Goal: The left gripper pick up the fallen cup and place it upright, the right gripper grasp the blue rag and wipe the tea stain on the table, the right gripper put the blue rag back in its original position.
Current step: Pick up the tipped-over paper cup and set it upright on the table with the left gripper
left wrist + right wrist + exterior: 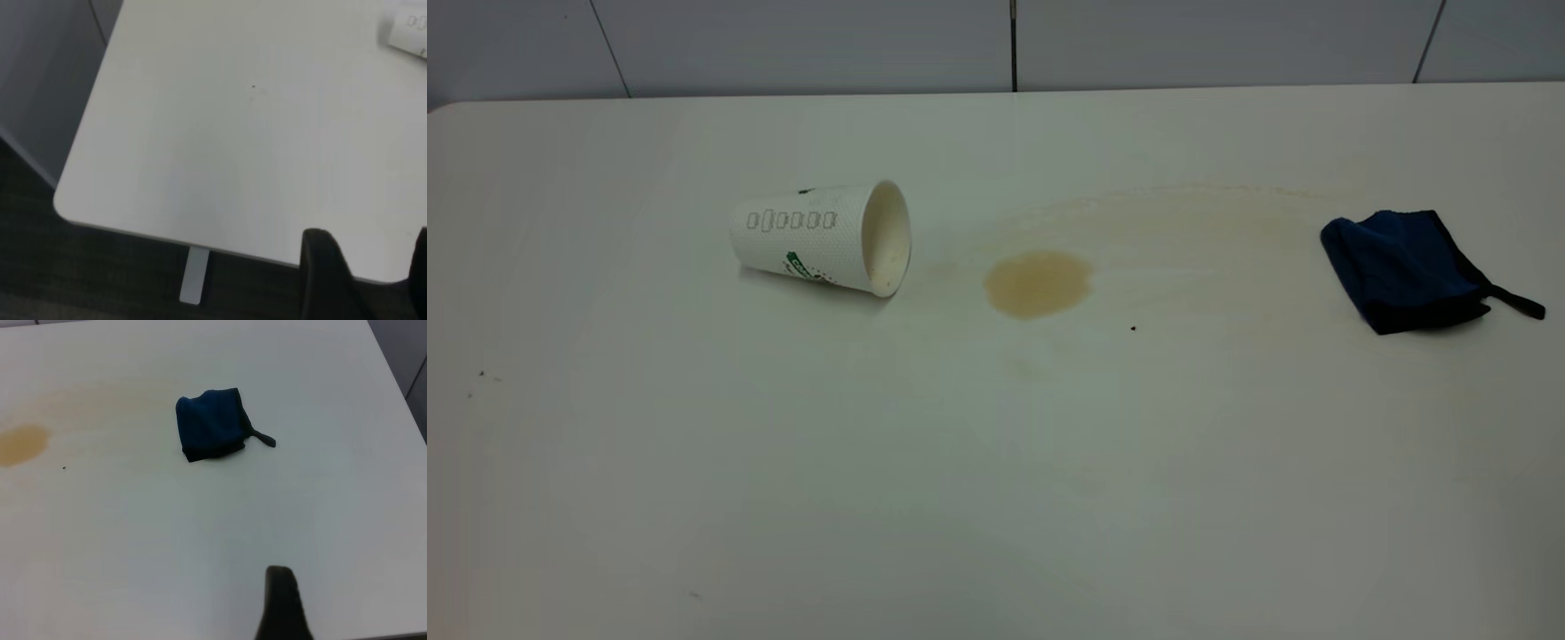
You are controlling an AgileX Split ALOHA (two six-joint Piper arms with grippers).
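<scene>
white cup (823,238) lies tipped, stain (1038,283) unwiped, rag (1403,269) untouched by the table's (996,462) right edge; left gripper (363,277) sits parted at its near-left corner, right gripper's (283,603) state you can't tell.

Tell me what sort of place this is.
Probably a lab test bench staged as a café spill: a bare white table, grey wall panels, a fallen paper coffee cup beside a tea stain.

Grey panelled wall (800,44) behind; dark floor (40,267) below.

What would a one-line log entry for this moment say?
cup: on side | stain: unwiped | rag: untouched | left pincer: open, table corner | right pincer: off rag
</scene>
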